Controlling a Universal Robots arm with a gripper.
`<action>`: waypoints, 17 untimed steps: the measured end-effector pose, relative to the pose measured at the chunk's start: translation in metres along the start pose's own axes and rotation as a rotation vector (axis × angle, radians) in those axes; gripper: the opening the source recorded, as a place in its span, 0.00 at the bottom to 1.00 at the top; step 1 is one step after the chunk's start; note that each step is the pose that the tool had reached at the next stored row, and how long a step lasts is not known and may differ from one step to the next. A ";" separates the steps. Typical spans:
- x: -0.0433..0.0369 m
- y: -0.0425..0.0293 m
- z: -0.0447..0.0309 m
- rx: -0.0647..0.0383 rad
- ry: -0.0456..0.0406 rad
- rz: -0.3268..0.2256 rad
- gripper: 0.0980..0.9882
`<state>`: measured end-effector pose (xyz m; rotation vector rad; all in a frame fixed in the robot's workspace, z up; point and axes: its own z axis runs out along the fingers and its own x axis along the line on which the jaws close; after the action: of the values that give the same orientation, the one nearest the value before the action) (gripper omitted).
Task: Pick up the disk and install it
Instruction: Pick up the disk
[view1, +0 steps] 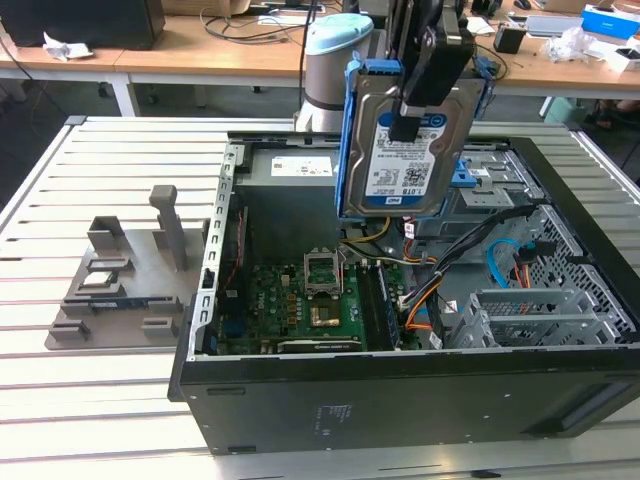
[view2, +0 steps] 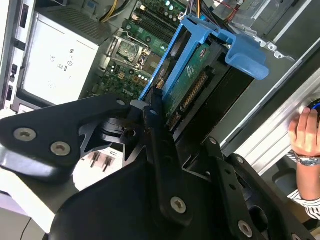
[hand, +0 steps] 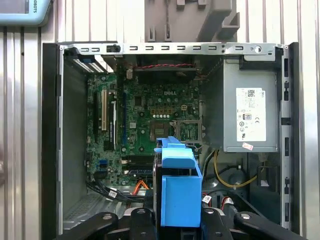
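Slatted metal table (view1: 60, 400) carries an open computer case (view1: 400, 400); grey slotted stand (view1: 130, 270) sits at the exterior view's left. Gripper (view1: 408, 120) is clamped on the disk (view1: 400, 175), held upright above the case, label toward the exterior camera. First wrist view: motherboard (hand: 150, 125) and power supply (hand: 250, 117) lie below the disk's blue edge. Second wrist view: a person's hand (view2: 306, 132) just outside the case.

A white-and-blue barcode label (view1: 402, 165) is on the disk (view1: 372, 108), a white printed sticker (hand: 250, 115) on the power supply (hand: 231, 95).
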<state>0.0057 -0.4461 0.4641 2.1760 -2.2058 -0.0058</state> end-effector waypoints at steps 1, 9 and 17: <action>0.0016 0.0000 0.0001 0.000 0.0000 0.000 0.29; 0.0147 -0.0002 0.0007 0.000 0.0002 0.000 0.29; 0.0249 -0.0004 0.0012 0.000 0.0007 0.000 0.29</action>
<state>0.0057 -0.4711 0.4635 2.1756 -2.2054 -0.0051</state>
